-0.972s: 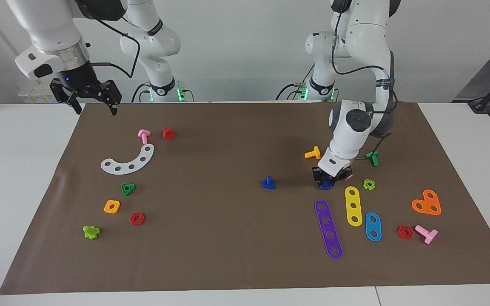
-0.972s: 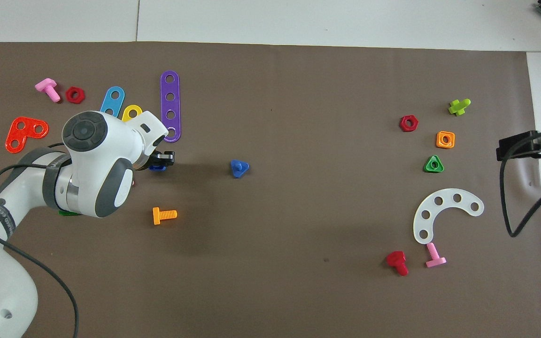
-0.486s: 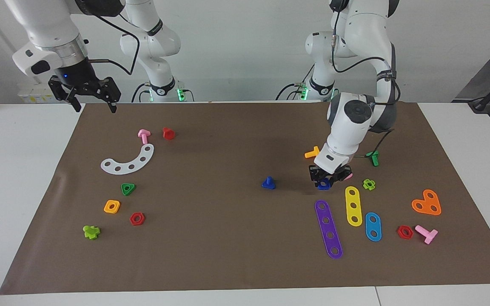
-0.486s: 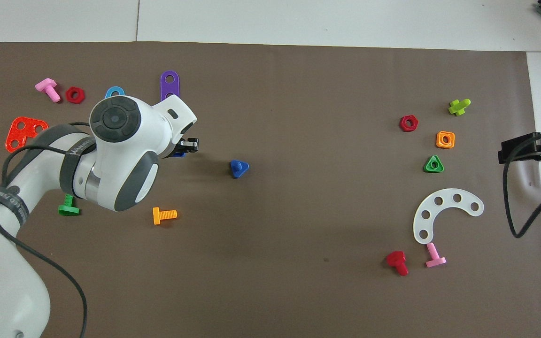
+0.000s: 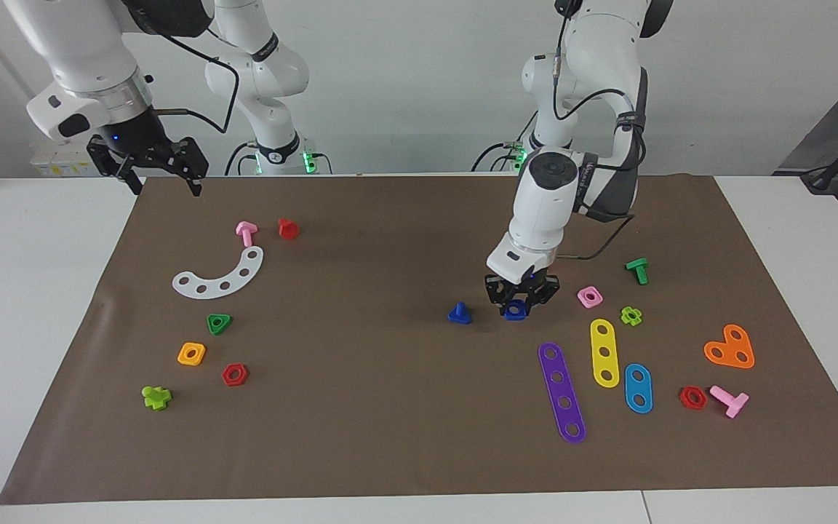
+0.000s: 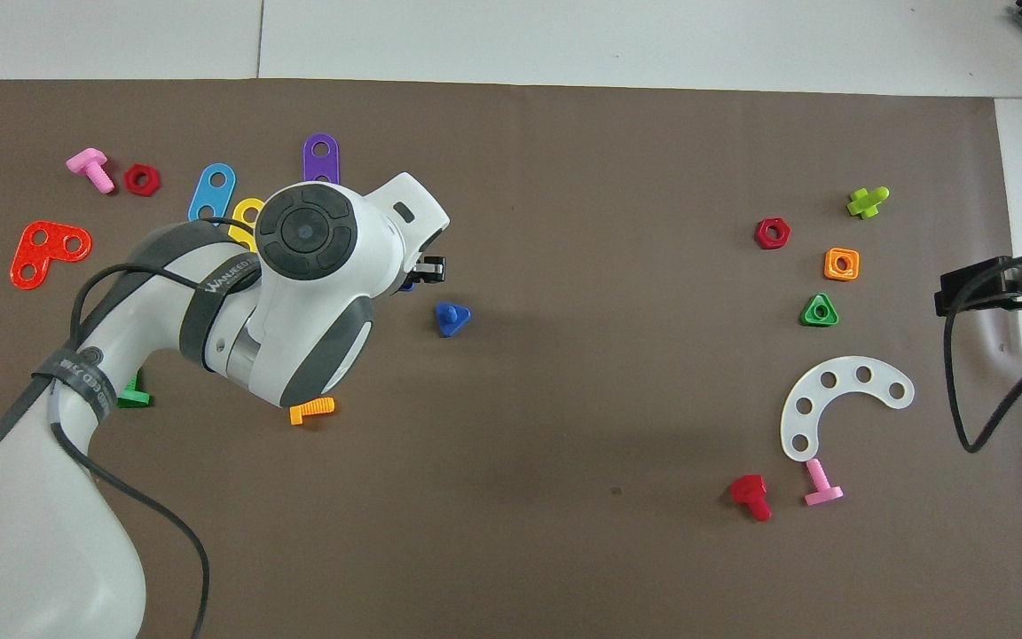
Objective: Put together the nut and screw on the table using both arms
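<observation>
Just beside screw [image 5: 459,314]: left gripper [image 5: 518,308] clamping nut [image 5: 514,311], hovering low; risking misalignment, knocking screw over. Right gripper [image 5: 159,183] waiting, spread wide.

The left end effector [image 5: 520,304] grips the dark blue nut [image 5: 514,311] just above the brown mat [image 5: 390,437], beside the blue screw [image 5: 460,314], while the right end effector [image 5: 162,177] hangs open over the counter [image 5: 19,306] edge.

A robotics lab: two white arms [image 5: 564,196] at a mat-covered table [image 5: 41,291] strewn with toy parts
</observation>
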`<state>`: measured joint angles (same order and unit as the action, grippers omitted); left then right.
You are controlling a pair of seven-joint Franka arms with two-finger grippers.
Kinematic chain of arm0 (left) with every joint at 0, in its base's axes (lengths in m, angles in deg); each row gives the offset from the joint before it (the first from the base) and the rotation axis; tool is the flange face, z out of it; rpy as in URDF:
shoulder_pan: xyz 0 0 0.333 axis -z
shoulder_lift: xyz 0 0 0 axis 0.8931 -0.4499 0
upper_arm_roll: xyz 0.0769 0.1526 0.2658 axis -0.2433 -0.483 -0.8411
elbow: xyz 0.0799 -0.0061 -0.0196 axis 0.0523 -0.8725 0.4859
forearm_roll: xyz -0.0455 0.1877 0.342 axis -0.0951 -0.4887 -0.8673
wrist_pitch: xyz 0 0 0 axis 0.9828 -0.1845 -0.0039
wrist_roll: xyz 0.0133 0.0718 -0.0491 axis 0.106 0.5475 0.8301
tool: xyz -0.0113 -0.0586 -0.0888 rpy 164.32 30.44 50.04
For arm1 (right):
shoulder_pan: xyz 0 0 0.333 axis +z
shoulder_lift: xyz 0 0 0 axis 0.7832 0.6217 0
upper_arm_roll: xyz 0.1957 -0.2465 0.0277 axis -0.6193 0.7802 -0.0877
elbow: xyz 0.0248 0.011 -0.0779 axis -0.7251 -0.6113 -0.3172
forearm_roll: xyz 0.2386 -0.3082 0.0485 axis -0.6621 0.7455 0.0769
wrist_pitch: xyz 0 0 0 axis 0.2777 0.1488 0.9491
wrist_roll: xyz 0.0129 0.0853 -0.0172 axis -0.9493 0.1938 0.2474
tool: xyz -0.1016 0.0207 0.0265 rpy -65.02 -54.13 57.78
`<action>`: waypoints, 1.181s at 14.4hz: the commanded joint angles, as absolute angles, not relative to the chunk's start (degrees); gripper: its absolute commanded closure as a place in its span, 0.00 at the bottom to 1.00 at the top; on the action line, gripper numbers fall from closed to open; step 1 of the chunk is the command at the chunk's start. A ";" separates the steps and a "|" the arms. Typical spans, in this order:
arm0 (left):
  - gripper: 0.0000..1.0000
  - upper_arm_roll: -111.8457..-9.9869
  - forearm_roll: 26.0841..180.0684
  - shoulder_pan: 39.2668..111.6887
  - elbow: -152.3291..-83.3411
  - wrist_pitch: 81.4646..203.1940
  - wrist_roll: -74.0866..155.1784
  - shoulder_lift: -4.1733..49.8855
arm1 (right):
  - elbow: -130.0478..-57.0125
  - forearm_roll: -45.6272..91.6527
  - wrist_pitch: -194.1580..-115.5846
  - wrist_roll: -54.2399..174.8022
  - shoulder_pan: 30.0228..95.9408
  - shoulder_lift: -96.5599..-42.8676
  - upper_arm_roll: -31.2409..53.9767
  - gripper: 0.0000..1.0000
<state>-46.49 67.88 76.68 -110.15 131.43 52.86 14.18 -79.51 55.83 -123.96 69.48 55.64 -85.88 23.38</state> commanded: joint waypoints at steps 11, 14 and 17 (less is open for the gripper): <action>0.81 -46.63 67.66 81.19 -111.90 135.17 54.46 10.24 | -80.92 54.48 -123.49 69.07 55.60 -87.43 22.96 0.00; 0.80 -46.63 67.66 81.37 -112.79 135.17 54.37 10.50 | -80.92 54.48 -123.49 69.16 55.60 -87.43 22.96 0.00; 0.77 -46.63 67.66 81.28 -113.49 135.43 54.19 10.59 | -80.92 54.48 -123.49 69.07 55.60 -87.43 22.96 0.00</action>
